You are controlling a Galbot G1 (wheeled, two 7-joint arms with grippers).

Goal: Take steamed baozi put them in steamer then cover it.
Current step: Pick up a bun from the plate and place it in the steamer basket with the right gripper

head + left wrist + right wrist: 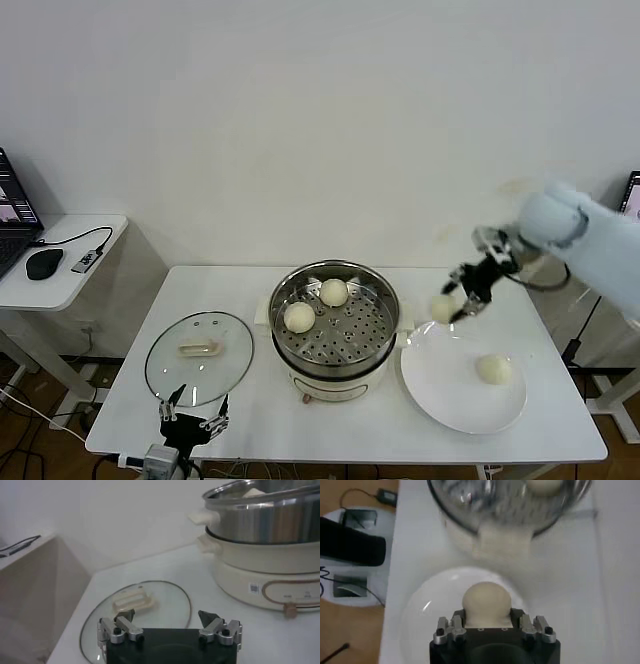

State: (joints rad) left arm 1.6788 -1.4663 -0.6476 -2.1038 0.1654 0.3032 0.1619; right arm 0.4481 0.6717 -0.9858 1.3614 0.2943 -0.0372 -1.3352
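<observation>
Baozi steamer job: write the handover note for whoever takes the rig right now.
Right gripper: shut on a baozi, raised between plate and steamer.
Left gripper: open, idle at the table's front edge by the cover.
Done: two baozi on the steamer tray.
Left: drop the held one in, fetch the last baozi from the plate, then put the cover on.

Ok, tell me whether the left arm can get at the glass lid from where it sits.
Probably yes. The left gripper hangs open at the table's front edge, just short of the cover, which lies flat with its handle up and nothing on it. The right gripper, shut on a baozi, is far off.
</observation>
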